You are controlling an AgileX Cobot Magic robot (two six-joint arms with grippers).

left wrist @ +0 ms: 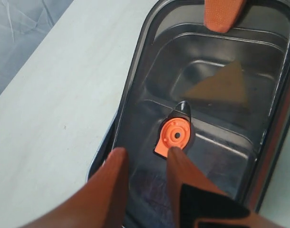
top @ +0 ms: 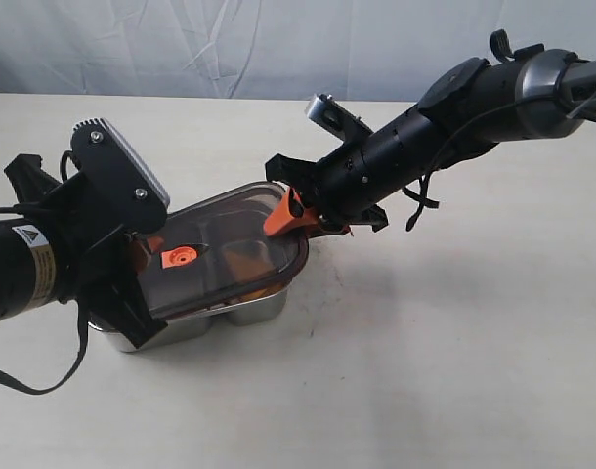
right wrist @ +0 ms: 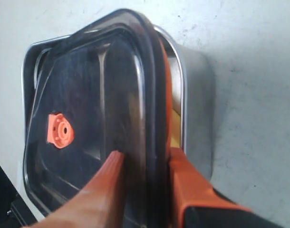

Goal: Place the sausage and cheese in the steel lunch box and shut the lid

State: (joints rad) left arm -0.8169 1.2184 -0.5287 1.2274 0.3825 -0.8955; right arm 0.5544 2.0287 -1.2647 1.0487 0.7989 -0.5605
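The dark tinted lid [top: 230,244] lies tilted over the steel lunch box [top: 254,308], with its orange valve [top: 178,257] facing up. My right gripper [right wrist: 146,161] is shut on the lid's rim at the end nearer that arm, where the orange seal shows above the box's steel wall [right wrist: 197,95]. My left gripper [left wrist: 146,156] hovers partly open over the lid [left wrist: 140,109], its fingertips [left wrist: 176,156] beside the valve [left wrist: 176,135]. The cheese [left wrist: 221,85] shows as a dim triangle through the lid in the far compartment. The sausage is hidden.
The box stands on a pale tabletop [top: 425,371]. A wrinkled light backdrop [top: 278,39] hangs behind the table's far edge. The right arm [top: 445,117] reaches in diagonally from the upper right.
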